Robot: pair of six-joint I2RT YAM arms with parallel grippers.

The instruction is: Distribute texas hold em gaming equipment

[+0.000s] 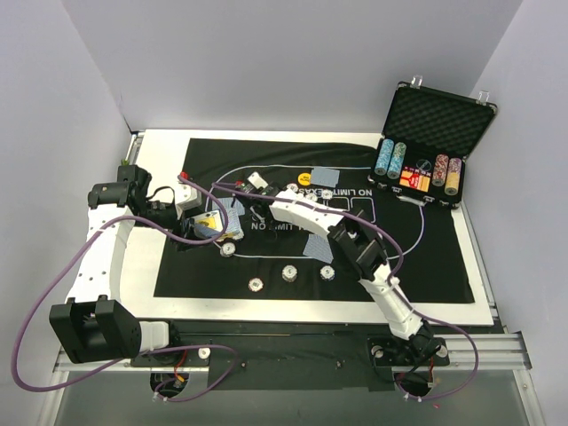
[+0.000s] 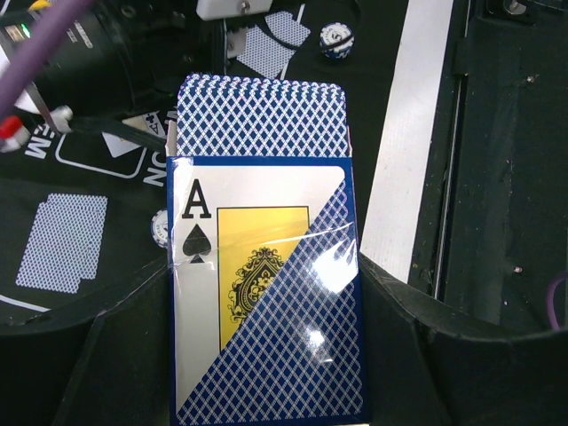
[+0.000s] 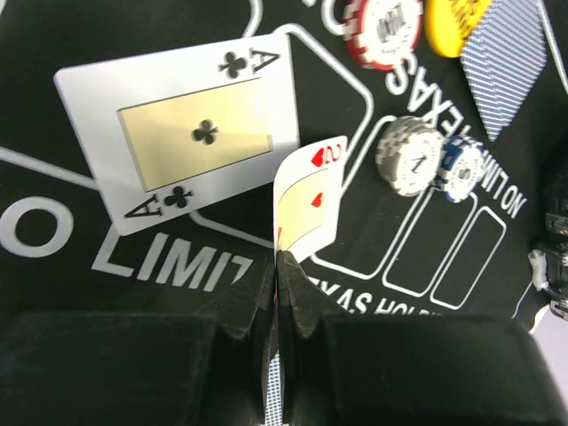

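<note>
My left gripper (image 2: pixel 266 355) is shut on an open card box (image 2: pixel 266 302) printed with an ace of spades, and blue-backed cards (image 2: pixel 262 106) stick out of its top. In the top view the box (image 1: pixel 211 223) is held over the mat's left part. My right gripper (image 3: pixel 280 266) is shut on a two of hearts card (image 3: pixel 306 200), held on edge just above the mat. An ace of clubs (image 3: pixel 182 133) lies face up beside it. White-edged chips (image 3: pixel 410 155) and a blue chip (image 3: pixel 461 169) stand close by. My right gripper (image 1: pixel 257 211) is mid-mat.
The black mat (image 1: pixel 417 257) carries blue-backed cards (image 1: pixel 315 246) (image 1: pixel 326 176), a row of chips (image 1: pixel 289 272), a yellow disc (image 1: pixel 305 177) and a small red marker (image 1: pixel 185 175). An open case (image 1: pixel 435 133) with tall chip columns (image 1: pixel 390 158) stands at the back right.
</note>
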